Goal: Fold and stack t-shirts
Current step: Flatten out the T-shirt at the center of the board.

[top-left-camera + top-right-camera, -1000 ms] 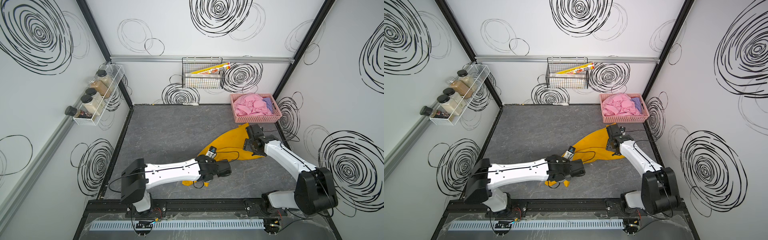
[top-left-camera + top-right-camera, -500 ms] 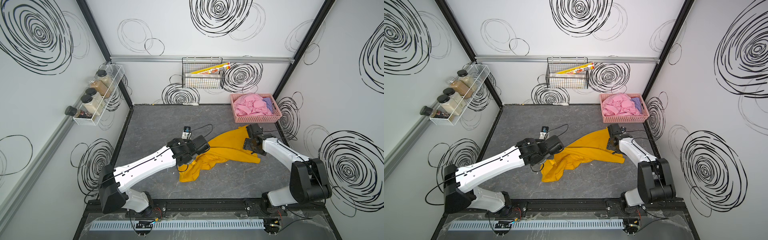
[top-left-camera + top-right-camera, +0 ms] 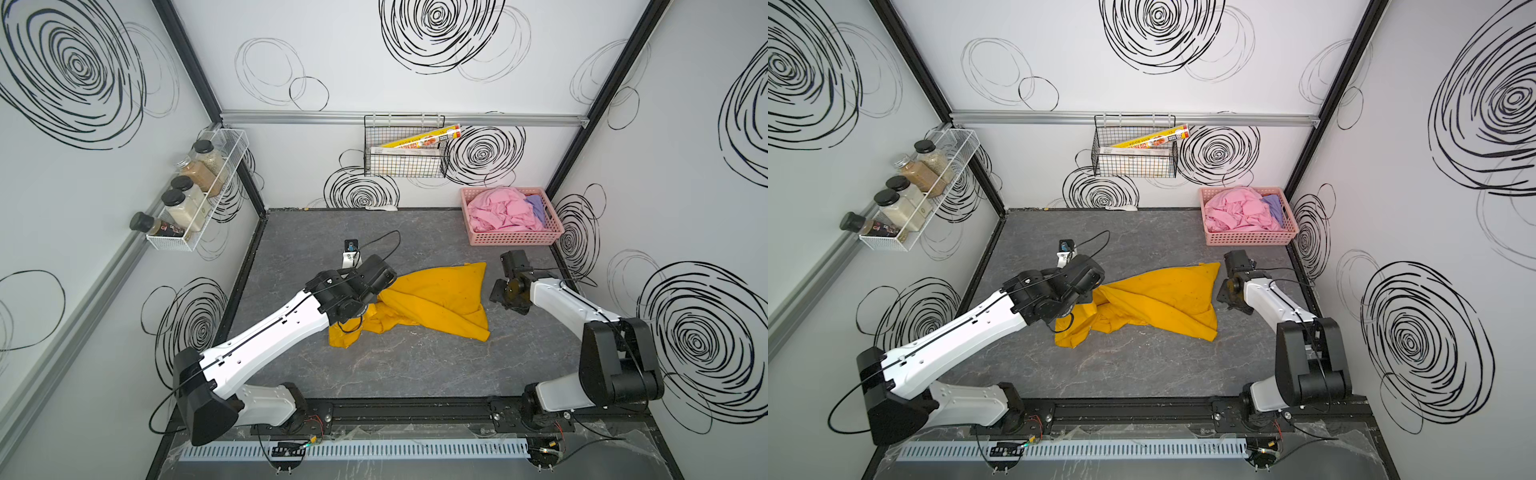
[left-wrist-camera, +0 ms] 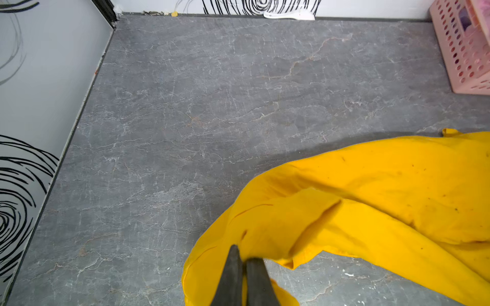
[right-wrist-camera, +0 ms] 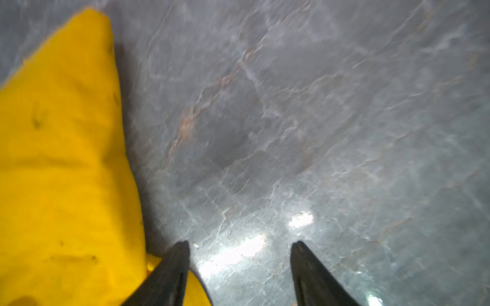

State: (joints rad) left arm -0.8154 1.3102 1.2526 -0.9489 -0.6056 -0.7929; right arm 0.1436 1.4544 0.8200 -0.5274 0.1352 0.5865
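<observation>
Top views: the yellow t-shirt (image 3: 436,299) is lying crumpled near the pink basket (image 3: 515,239).
Left wrist: the left gripper (image 4: 244,254) is pinching its edge farthest from the basket, jaws closed on it.
Right wrist: the right gripper (image 5: 240,243) is hanging open and empty, beside its basket-side edge.
Handling: soft, light and floppy, so grabbing the corners is probably best.

No legible text, print on yellow box (image 3: 422,138) in wire basket (image 3: 405,168) too small to read, bottle (image 3: 160,226) label likewise.

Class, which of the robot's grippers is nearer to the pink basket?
Right. The right gripper hovers in front of the pink basket, beside the yellow shirt; the left gripper, shut on that shirt's other end, is farther away.
</observation>
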